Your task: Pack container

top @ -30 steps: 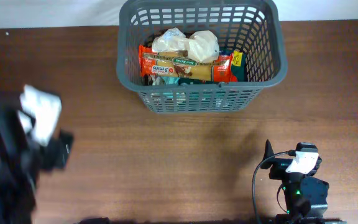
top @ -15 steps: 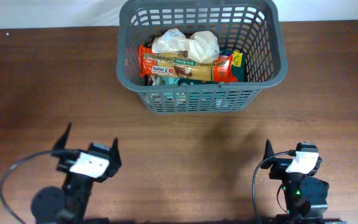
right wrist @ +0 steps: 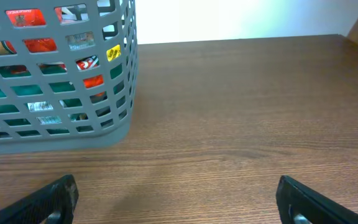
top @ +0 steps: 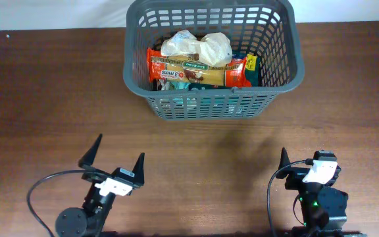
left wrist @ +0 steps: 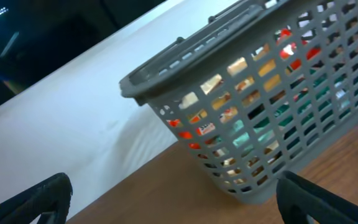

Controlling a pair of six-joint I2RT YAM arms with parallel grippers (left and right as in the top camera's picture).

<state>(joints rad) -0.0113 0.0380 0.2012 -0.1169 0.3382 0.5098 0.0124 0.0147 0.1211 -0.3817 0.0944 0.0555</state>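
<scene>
The dark grey lattice container (top: 212,105) stands at the back centre of the table. It holds an orange-red packet (top: 196,69), two clear bags of pale food (top: 199,46) and a green packet (top: 250,64). My left gripper (top: 118,155) is open and empty near the front left, well in front of the container. My right gripper (top: 308,164) is open and empty at the front right. The container fills the upper right of the left wrist view (left wrist: 260,130), beyond the open fingers (left wrist: 179,205). It also shows at the left of the right wrist view (right wrist: 55,132), beyond the open fingers (right wrist: 176,199).
The brown wooden table (top: 45,85) runs out to the left and right of the container. A white surface (top: 45,13) lies beyond the table's back edge. A black cable (top: 35,197) loops beside the left arm's base.
The left arm has swung in from the left edge to the front left and then shifted a little right, its gripper open throughout. The right arm and the container have not moved.
</scene>
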